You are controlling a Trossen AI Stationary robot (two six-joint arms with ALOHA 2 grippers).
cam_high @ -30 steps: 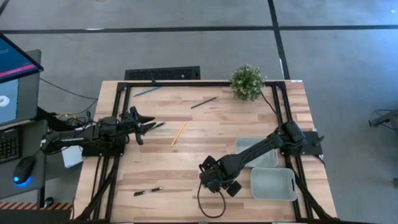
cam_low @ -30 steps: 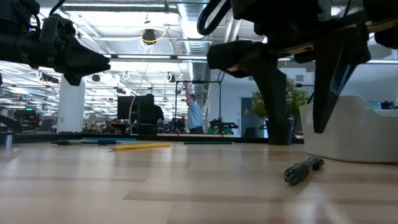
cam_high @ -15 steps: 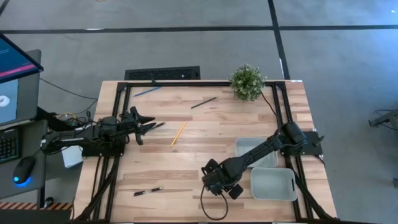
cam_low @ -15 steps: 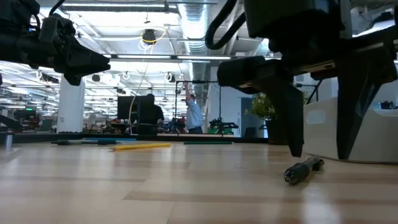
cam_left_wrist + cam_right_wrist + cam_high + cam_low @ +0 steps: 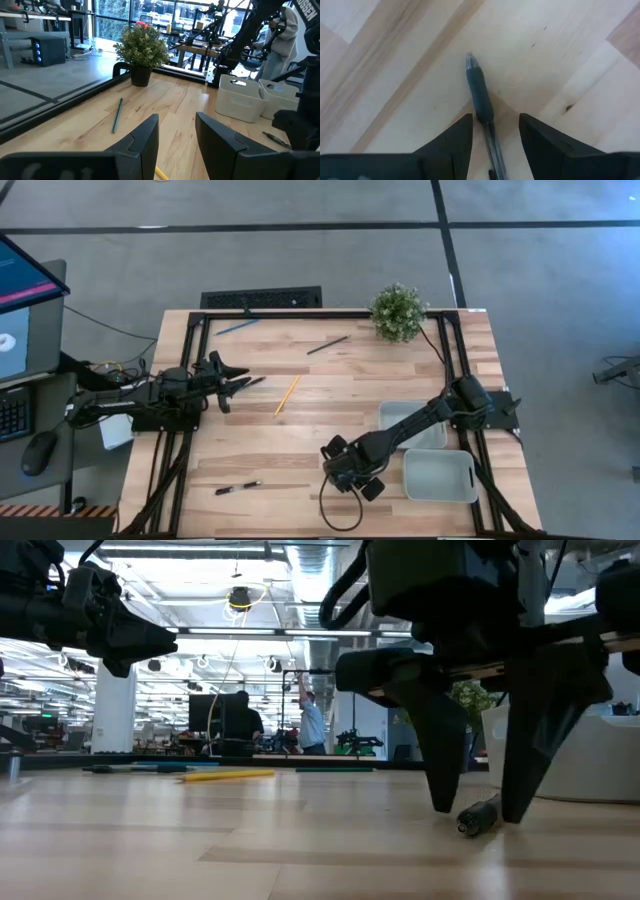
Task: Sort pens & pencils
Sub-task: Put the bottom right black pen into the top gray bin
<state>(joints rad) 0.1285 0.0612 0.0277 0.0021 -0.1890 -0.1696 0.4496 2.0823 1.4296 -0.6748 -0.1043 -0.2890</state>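
**Step in hand: pen pickup, right arm.** The right gripper [image 5: 478,812] is lowered to the worktop [image 5: 300,435] near the front edge, just left of the two grey bins [image 5: 438,476]. Its fingers stand apart at a moderate width, one on each side of a black pen [image 5: 480,97] lying flat on the wood. The right wrist view shows the pen's grip section centred between the fingers. The low view shows both fingertips at or almost at the surface, with the pen end [image 5: 478,816] between them. The fingers have not yet closed on the barrel.

**Left arm.** The left gripper [image 5: 232,383] waits near the left edge, raised off the worktop, fingers parted by a narrow gap and holding nothing.

**Remaining items.**
- A second pen [image 5: 237,488] lies near the front left corner.
- A dark green pencil lies near the rear edge, left of the potted plant [image 5: 398,312].
- The yellow pencil [image 5: 287,394] lies near the worktop centre.
- The blue pencil [image 5: 236,327] lies at the rear left corner.

Bin contents cannot be told from the overhead view.

**Next move, as judged.** Close the right fingers squarely on the grip section, lift clear, then carry to the adjacent bin. The barrel is round and may roll or tilt if the pinch lands off-centre.
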